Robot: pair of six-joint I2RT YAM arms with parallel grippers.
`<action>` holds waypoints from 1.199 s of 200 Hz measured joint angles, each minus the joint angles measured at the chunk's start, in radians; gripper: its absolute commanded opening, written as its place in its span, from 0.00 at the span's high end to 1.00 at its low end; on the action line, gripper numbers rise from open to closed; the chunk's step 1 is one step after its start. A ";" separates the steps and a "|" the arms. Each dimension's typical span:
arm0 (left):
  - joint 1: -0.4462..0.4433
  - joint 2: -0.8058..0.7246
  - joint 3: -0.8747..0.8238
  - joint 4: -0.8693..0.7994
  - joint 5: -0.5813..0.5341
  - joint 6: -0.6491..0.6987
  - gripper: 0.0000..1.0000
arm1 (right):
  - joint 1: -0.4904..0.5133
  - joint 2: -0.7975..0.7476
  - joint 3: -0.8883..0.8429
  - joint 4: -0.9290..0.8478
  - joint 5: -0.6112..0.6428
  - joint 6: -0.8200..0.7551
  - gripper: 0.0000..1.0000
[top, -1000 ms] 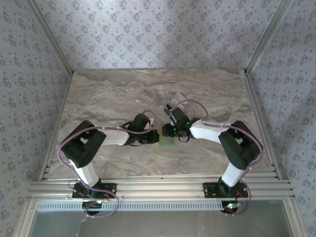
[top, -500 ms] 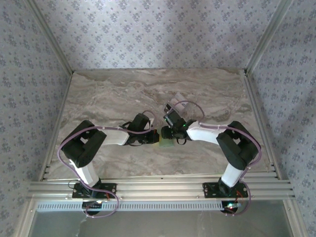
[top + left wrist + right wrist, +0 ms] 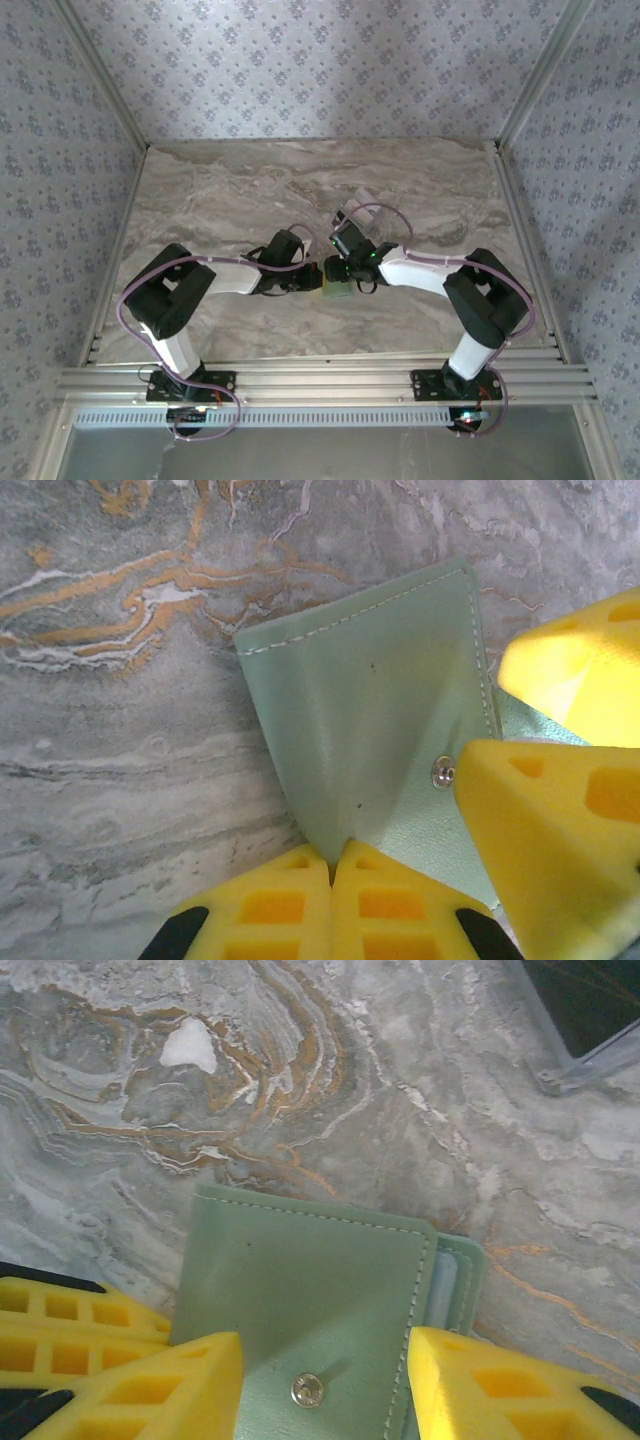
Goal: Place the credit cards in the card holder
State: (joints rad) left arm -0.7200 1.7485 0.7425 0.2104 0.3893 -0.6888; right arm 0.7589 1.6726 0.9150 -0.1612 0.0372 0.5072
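Note:
The pale green card holder lies on the marble table with its snap flap lifted. My left gripper is shut on the near corner of that flap. My right gripper is open above the holder, one yellow finger on each side of the flap, the snap stud between them. A pale blue-grey strip shows in the pocket at the flap's right edge; whether it is one of the credit cards I cannot tell. From above, both grippers meet over the holder at the table's near middle.
A faint, pale, thin card-like shape lies on the table behind the right wrist. A clear plastic case with a dark inside shows in the right wrist view's top right corner. Wallpapered walls and aluminium posts enclose the table.
The right gripper has turned a little above the card holder. The left gripper has stayed shut on the flap.

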 measured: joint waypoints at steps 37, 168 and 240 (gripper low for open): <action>0.000 0.000 -0.003 0.003 0.000 0.000 1.00 | -0.025 0.024 0.000 0.011 -0.023 -0.003 0.52; 0.006 0.001 -0.008 0.014 0.011 0.000 1.00 | -0.036 -0.006 -0.021 0.034 -0.049 -0.003 0.66; 0.006 0.002 -0.013 0.025 0.014 -0.003 1.00 | -0.027 -0.041 -0.020 0.035 -0.069 -0.003 0.71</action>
State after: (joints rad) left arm -0.7136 1.7508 0.7300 0.2356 0.4038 -0.6922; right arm 0.7315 1.6314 0.8948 -0.1257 -0.0315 0.5037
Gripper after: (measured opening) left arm 0.042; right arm 0.292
